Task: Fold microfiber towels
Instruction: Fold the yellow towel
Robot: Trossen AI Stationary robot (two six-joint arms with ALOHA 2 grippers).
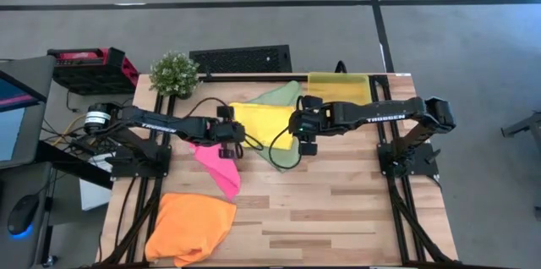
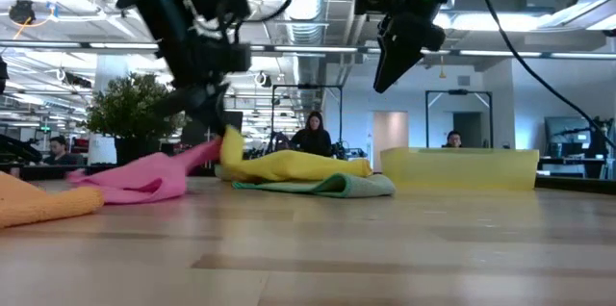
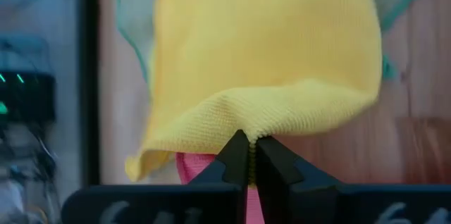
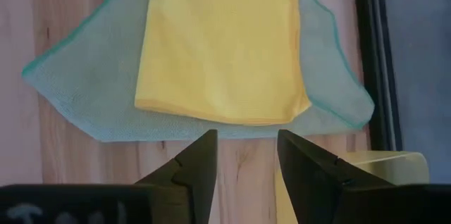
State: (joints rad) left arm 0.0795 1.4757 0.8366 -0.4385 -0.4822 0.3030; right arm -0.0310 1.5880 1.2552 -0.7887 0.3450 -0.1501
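From where I stand, the left gripper [image 3: 250, 162] has its two fingers pinched together on the near edge of the yellow towel [image 1: 260, 123], and that edge bunches up into a small ridge right at the fingertips. The yellow towel lies spread over the pale green towel [image 4: 84, 104] in the middle of the wooden table [image 1: 338, 210], the green one showing around it on several sides. Just under the left gripper the pink towel [image 1: 217, 167] lies crumpled, one end touching the yellow cloth's lifted edge. The right gripper [image 4: 245, 160] hangs above the table on the other side of the yellow towel, near its far edge, its fingers spread apart and holding nothing, clear of the cloth. The orange towel [image 1: 189, 225] sits in a heap at the table's front left corner, well apart from both grippers. A translucent yellow tray [image 2: 460, 165] stands at the back right.
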